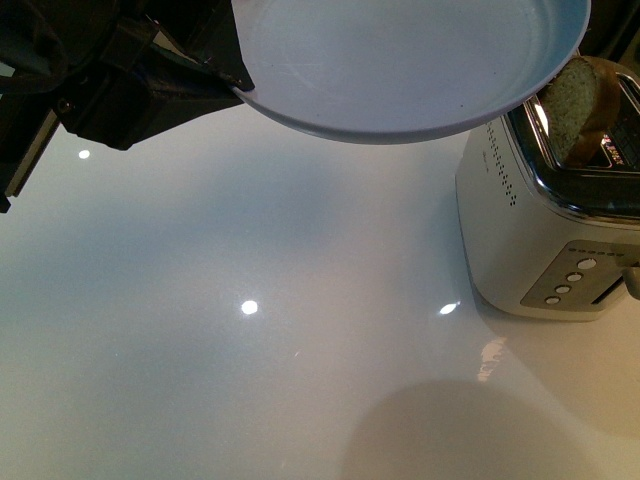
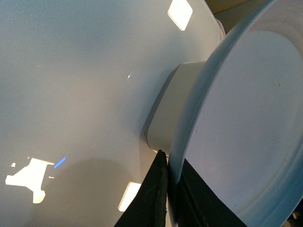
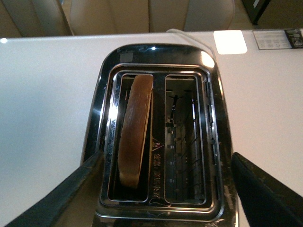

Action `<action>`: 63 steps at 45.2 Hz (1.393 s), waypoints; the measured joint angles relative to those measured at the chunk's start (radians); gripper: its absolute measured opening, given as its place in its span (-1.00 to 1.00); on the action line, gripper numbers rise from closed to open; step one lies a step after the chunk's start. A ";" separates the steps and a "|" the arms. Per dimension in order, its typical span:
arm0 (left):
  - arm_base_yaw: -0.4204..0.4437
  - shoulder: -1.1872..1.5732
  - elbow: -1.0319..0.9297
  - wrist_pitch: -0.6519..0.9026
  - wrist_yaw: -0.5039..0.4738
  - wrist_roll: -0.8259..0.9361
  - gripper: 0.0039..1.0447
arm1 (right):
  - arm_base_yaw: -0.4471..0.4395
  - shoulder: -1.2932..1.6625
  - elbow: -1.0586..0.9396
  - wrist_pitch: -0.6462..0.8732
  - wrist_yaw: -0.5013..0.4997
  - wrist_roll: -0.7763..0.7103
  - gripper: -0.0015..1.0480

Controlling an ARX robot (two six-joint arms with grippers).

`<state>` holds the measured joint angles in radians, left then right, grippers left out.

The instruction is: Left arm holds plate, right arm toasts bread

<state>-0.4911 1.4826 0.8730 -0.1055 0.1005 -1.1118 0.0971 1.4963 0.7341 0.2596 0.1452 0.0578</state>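
My left hand (image 1: 238, 82) clamped on plate (image 1: 400, 60) rim, plate clear of worktop (image 1: 200, 380). My right hand (image 3: 165, 196) spread wide above toaster (image 3: 156, 59), grasping nothing. Bread (image 3: 135, 137) upright in slot.

The table (image 1: 250, 380) is a smooth, glossy white top that mirrors several small bright lights and carries soft grey shadows. A toaster (image 1: 520, 250) stands upright on it, with a white body, a chromed top with two long slots, and a row of round buttons on one side panel. Beyond the toaster's far end a pale cord (image 3: 182, 32) lies on the tabletop, and a dark printed card (image 3: 277, 38) lies flat near that same end.
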 joint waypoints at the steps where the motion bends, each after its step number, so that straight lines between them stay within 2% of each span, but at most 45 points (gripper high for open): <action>1: 0.000 0.000 0.000 0.000 0.000 0.000 -0.95 | -0.006 -0.019 -0.007 -0.002 -0.006 0.000 0.60; 7: 0.000 0.000 0.000 0.000 0.000 0.000 -0.95 | -0.040 -0.117 -0.050 -0.023 -0.047 -0.004 0.86; 13: 0.000 0.000 0.000 0.000 0.000 0.000 -0.95 | -0.095 -0.225 -0.106 -0.053 -0.101 -0.031 0.82; 17: 0.000 0.000 0.000 0.000 0.000 0.000 -0.95 | -0.169 -0.335 -0.175 -0.098 -0.170 -0.066 0.82; 18: 0.000 0.000 0.000 0.000 0.000 0.000 -0.95 | -0.187 -0.357 -0.207 -0.051 -0.201 -0.064 0.78; 19: 0.000 0.000 0.000 0.000 0.000 0.000 -0.95 | -0.212 -0.391 -0.270 0.067 -0.241 -0.063 0.68; 21: 0.000 0.000 0.000 0.000 0.000 0.000 -0.95 | -0.225 -0.443 -0.366 0.251 -0.256 -0.060 0.52; 25: 0.000 0.000 0.000 0.000 0.000 0.000 -0.95 | -0.219 -0.512 -0.462 0.427 -0.261 -0.059 0.25; 38: 0.000 0.000 0.001 0.000 -0.001 0.000 -0.95 | -0.182 -0.636 -0.578 0.430 -0.228 -0.059 -0.52; 42: 0.000 0.000 0.001 0.000 0.000 0.000 -0.95 | -0.135 -0.678 -0.599 0.413 -0.158 -0.058 -0.75; 46: 0.000 0.000 0.002 0.000 0.001 0.000 -0.95 | -0.112 -0.714 -0.616 0.396 -0.153 -0.058 -0.95; 63: 0.000 0.000 0.002 0.000 0.001 0.000 -0.95 | -0.101 -0.900 -0.684 0.275 -0.145 -0.057 -0.96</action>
<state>-0.4911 1.4826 0.8745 -0.1055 0.1013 -1.1118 -0.0036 0.5964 0.0505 0.5350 0.0002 0.0006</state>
